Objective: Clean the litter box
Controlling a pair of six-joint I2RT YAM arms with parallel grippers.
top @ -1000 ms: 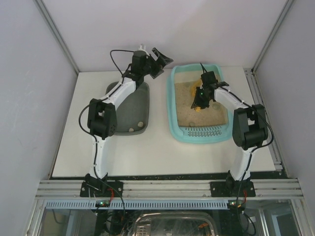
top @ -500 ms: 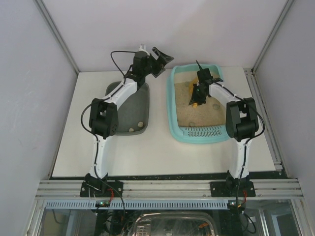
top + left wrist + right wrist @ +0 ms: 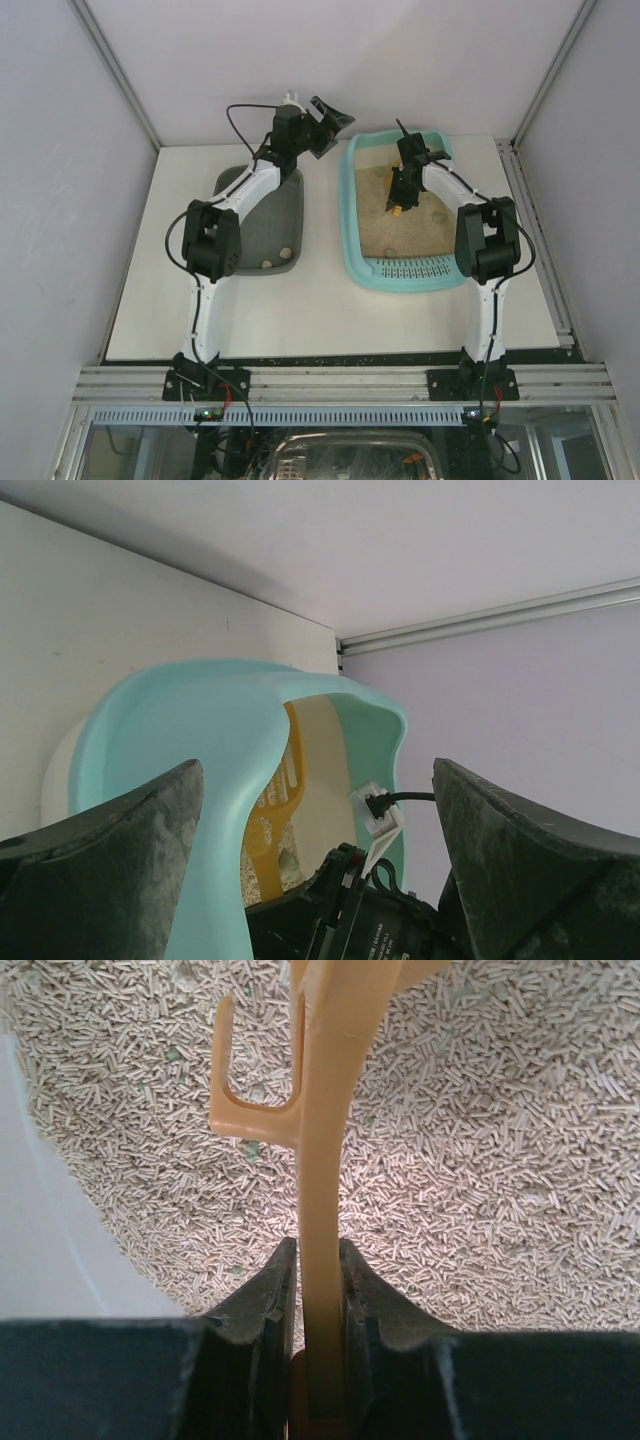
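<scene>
Teal litter box [image 3: 347, 225] at the table's [image 3: 300, 310] 2 o'clock; right gripper [image 3: 318, 1260] clamped on an orange scoop [image 3: 322, 1140] over its litter [image 3: 500, 1160]. At its 9 o'clock, grey tub [image 3: 270, 225], left gripper [image 3: 322, 118] above, wide open, empty.

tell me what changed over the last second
The right gripper, shut on the yellow scoop, moved toward the far end of the litter box and slightly left, its elbow swinging in toward the box. Nothing was taken hold of or let go. The left gripper stayed raised and open by the box's far left corner. The litter box and the grey tub did not shift.
</scene>
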